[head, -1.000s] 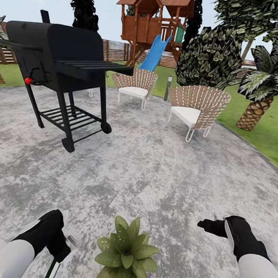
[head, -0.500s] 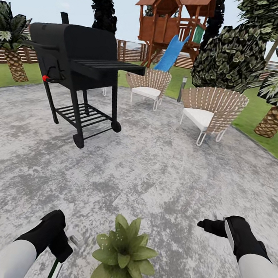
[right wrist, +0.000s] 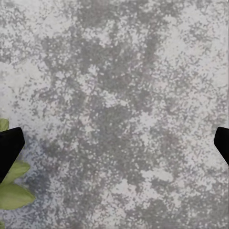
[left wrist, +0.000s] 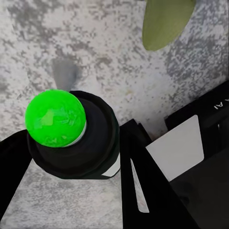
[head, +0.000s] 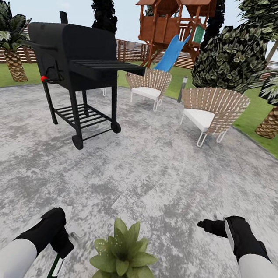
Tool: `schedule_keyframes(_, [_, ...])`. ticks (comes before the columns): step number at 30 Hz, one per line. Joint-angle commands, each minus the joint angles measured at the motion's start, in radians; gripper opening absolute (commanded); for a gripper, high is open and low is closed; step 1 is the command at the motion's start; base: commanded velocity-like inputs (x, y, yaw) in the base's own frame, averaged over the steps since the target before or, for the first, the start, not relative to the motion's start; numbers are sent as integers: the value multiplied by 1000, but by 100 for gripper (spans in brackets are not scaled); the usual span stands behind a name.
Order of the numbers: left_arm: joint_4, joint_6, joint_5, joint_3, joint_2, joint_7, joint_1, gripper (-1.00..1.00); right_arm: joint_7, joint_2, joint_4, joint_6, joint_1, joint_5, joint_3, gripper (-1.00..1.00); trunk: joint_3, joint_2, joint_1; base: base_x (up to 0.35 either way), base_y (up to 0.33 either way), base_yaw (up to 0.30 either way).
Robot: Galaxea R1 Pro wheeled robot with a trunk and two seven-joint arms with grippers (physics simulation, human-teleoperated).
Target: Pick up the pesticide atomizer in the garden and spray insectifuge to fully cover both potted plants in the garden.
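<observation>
The head camera looks forward and down across the patio (head: 152,172); both wrist cameras face that paving at close range, each catching leaves of the potted plant (head: 122,260).

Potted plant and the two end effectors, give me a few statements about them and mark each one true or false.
1. The potted plant sits on the grey paved patio between the two arms. True.
2. The left end effector holds the pesticide atomizer. True.
3. The right end effector grips a leaf. False: it hangs open over bare paving.
4. The black grill stands on the lawn. False: it stands on the patio.
5. The slide is red. False: it is blue.
</observation>
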Motion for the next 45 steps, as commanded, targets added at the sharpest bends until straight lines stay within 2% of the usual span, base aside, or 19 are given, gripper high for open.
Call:
schedule_keyframes(1, [-1, 5, -8, 4, -1, -9, 0, -100, 9, 0, -1, 3, -1, 11, -4, 100, -1, 0, 0, 306, 0, 0])
schedule_keyframes(8, [4, 5, -8, -19, 0, -9, 0, -100, 9, 1, -1, 4, -1, 11, -4, 100, -1, 0, 0, 96, -79, 0])
schedule_keyframes(17, [7, 3, -8, -21, 2, -6, 6, -100, 9, 0, -1, 4, -1, 11, -5, 100, -1, 0, 0, 2, -75, 11])
schedule_keyframes(24, [18, 3, -8, -21, 7, -6, 10, -100, 9, 1, -1, 3, -1, 11, -5, 100, -4, 0, 0, 0, -1, 202])
schedule_keyframes(28, [95, 1, -8, -21, 8, -4, 10, -100, 9, 0, -1, 3, -1, 11, -5, 100, -6, 0, 0, 0, 0, 229])
schedule_keyframes(31, [116, 1, -8, -21, 8, -4, 10, -100, 8, 0, -1, 4, -1, 11, -5, 100, -7, 0, 0, 0, 0, 230])
schedule_keyframes(38, [123, 0, -8, -21, 5, -3, 10, -100, 9, 0, -1, 4, -1, 11, -6, 100, -10, 0, 0, 0, -14, 215])
schedule_keyframes(45, [120, 0, -8, -20, 5, -1, 10, -100, 8, 0, -1, 4, -1, 12, -4, 100, -12, 0, 0, 0, -296, 53])
